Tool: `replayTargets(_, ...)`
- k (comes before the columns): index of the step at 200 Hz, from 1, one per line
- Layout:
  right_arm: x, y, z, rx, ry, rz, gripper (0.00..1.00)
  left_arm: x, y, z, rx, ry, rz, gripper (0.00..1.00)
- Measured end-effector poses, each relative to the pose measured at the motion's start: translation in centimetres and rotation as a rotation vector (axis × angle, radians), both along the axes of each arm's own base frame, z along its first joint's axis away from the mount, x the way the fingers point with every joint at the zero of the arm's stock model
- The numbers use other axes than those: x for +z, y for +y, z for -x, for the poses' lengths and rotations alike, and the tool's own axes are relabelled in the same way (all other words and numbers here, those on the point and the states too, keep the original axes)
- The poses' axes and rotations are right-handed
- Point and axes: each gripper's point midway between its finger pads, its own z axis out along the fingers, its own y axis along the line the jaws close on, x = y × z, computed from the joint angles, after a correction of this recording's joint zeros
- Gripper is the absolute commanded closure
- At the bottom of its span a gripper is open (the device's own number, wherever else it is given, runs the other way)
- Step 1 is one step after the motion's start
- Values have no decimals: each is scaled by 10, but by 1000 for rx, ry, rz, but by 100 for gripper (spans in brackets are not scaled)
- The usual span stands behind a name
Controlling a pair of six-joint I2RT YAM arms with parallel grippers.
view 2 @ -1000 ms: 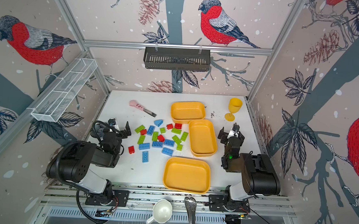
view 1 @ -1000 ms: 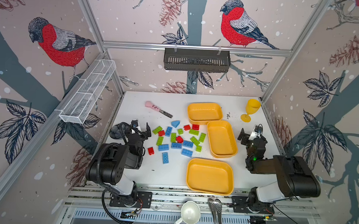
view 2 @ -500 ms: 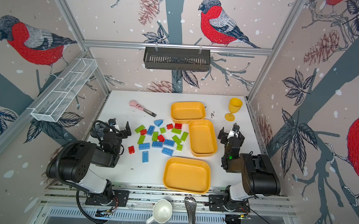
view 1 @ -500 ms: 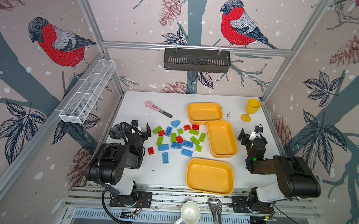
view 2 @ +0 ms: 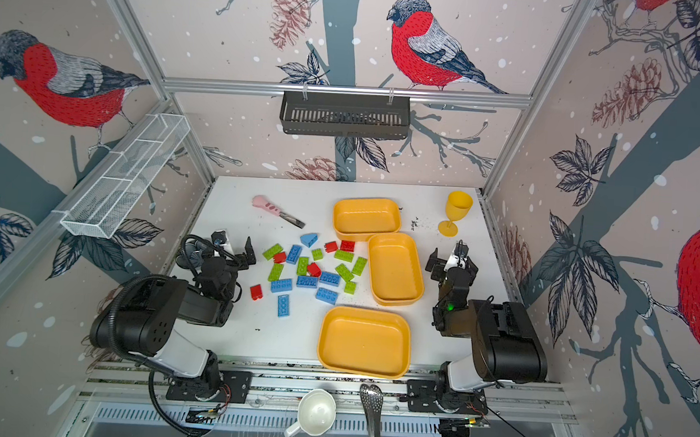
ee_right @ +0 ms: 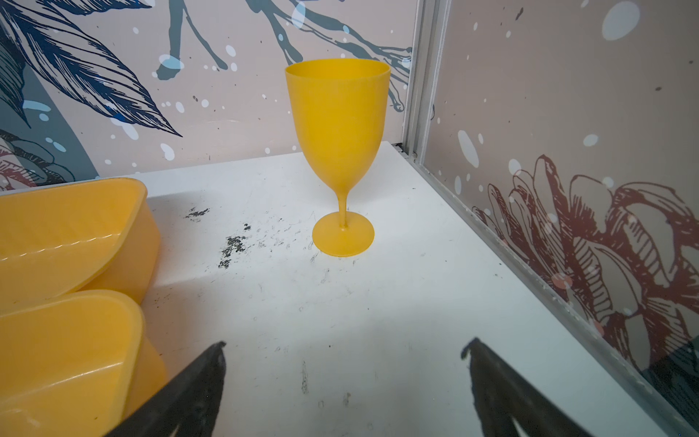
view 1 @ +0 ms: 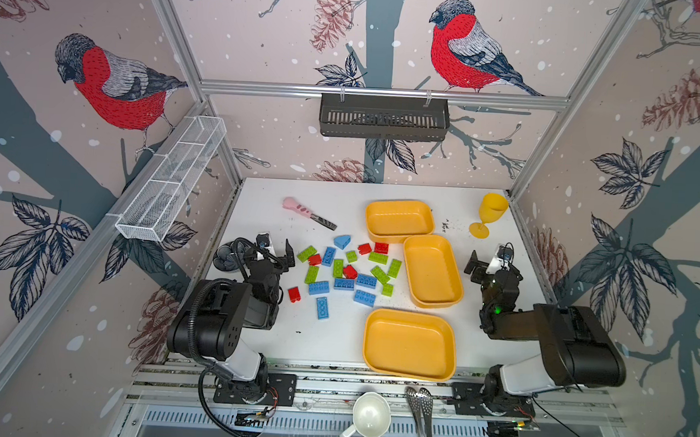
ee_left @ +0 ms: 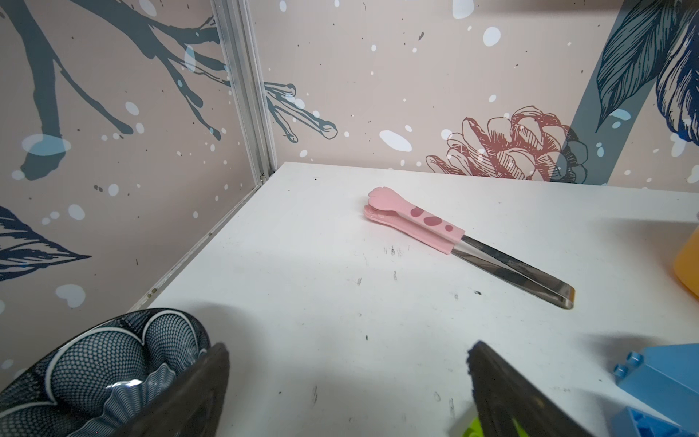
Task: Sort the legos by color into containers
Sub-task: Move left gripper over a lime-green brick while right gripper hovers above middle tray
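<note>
**Top views.** In both top views the legos (view 1: 343, 284), in red, green and blue, lie scattered on the white table (view 1: 266, 206). Every brick in sight is on the tabletop, between the left gripper (view 1: 276, 246) and the trays (view 1: 432, 270). The three trays stand right of the pile. The far one and the middle one touch at a corner, and the third sits at the front edge, apart from them. The left gripper is held raised at the table's left side, jaws wide apart and holding nothing, with a green brick (view 1: 306, 253) just beside one finger. The right gripper (view 1: 487, 263) sits right of the middle tray, jaws likewise spread and bare. A goblet (view 1: 492, 207) stands upright in the far right corner. Pink-handled tongs (view 1: 307, 212) lie beyond the pile. A dark bowl (view 1: 223, 257) sits by the left gripper, partly hidden by cables.

**Left wrist view.** The left gripper (ee_left: 348, 348) shows its two dark fingers spread over bare table. The tongs (ee_left: 416, 219) lie ahead, the patterned bowl (ee_left: 106, 359) is against one finger, and a blue brick (ee_left: 665, 378) lies just past the other.

**Right wrist view.** The right gripper (ee_right: 344, 348) is parted over the scuffed tabletop. The goblet (ee_right: 338, 125) stands ahead and two trays (ee_right: 68, 227) are at the side.
</note>
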Motion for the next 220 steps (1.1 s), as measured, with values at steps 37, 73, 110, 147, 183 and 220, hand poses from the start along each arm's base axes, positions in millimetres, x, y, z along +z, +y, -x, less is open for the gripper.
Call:
replayTargets(37,36,5,-7,35,-61,6,1,15,-6,7,-41,-32,-8,2)
replayTargets(73,84,20,-10,128,-119,27,1,80,-25,-11,-145,-101,-41,2)
replayTargets(110,114,43,-11,256,-105,40,1,102,-47,-24,-281,30,-97,6)
replayTargets(147,127,76,-8,430,-34,32,1,80,-64,-26,-422,285,-164,8)
replayTargets(183,128,117,5,626,53,12,1,37,-68,-25,-521,586,-238,8)
replayTargets(220,120,155,24,790,142,0,1,-11,-66,-21,-604,838,-287,12)
